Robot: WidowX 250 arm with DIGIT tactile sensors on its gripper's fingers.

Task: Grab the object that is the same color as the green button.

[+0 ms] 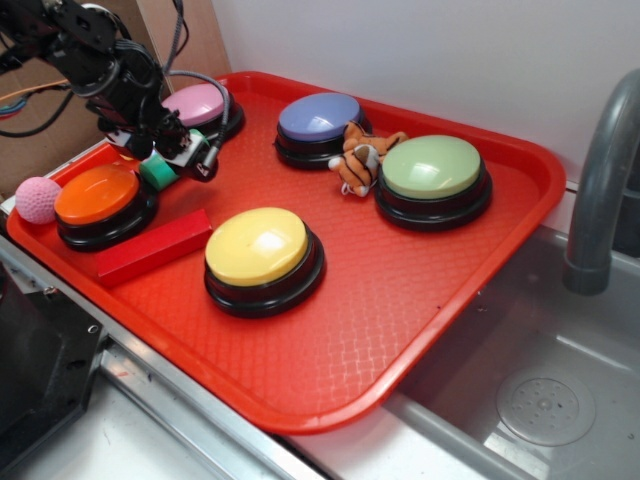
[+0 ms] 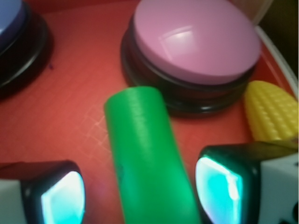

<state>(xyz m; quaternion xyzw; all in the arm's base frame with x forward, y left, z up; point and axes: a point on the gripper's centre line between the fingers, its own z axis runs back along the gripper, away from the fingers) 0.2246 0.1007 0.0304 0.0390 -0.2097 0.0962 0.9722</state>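
The object, a green cylinder [image 2: 142,154], lies on the red tray [image 1: 400,300] just in front of the pink button [image 2: 196,42]. My gripper [image 2: 142,193] is open and straddles it: the right finger [image 2: 224,186] is close against its side, while a strip of tray shows between it and the left finger [image 2: 60,196]. In the exterior view the gripper [image 1: 175,150] is down at the tray's back left, with the green cylinder [image 1: 157,172] showing under it. The green button [image 1: 432,168] stands far off at the back right.
Pink [image 1: 197,103], purple [image 1: 320,115], orange [image 1: 97,193] and yellow [image 1: 257,245] buttons share the tray. A red block [image 1: 155,247], a pink ball [image 1: 38,198] and a tiger toy [image 1: 360,155] lie about. Yellow corn [image 2: 271,109] sits just left of the gripper. A faucet [image 1: 600,180] stands at right.
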